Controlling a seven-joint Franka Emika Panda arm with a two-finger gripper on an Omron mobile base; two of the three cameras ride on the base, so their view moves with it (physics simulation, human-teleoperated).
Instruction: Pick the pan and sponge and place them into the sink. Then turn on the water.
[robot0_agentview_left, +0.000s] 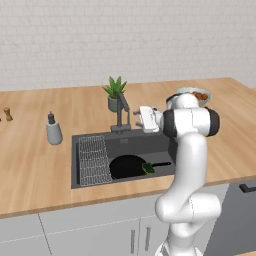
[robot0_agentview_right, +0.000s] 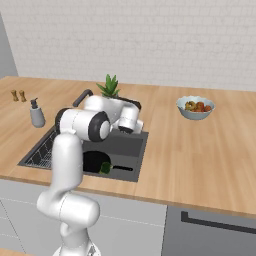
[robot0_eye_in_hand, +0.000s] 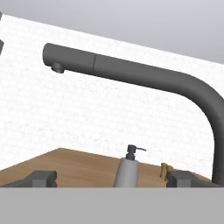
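The black pan (robot0_agentview_left: 126, 166) lies in the dark grey sink (robot0_agentview_left: 125, 142), its thin handle (robot0_agentview_right: 123, 168) pointing right. On the pan's right edge rests the green sponge (robot0_agentview_left: 148, 168), also visible from the other side (robot0_agentview_right: 105, 168). Above the sink's back rim, my gripper (robot0_agentview_left: 136, 116) is held level just right of the dark angular faucet (robot0_agentview_left: 121, 111). In the hand view the faucet's spout (robot0_eye_in_hand: 131, 72) arches overhead, and the gripper (robot0_eye_in_hand: 111, 179) is open, its fingertips (robot0_eye_in_hand: 42, 178) set wide apart with nothing between them. No water stream shows at the nozzle (robot0_eye_in_hand: 57, 67).
A wire rack (robot0_agentview_left: 93, 160) fills the sink's left side. A grey soap dispenser (robot0_agentview_left: 53, 131) and small shakers (robot0_agentview_left: 7, 114) stand to the left on the wooden counter. A potted plant (robot0_agentview_left: 115, 92) is behind the faucet, and a fruit bowl (robot0_agentview_right: 195, 107) sits at the right.
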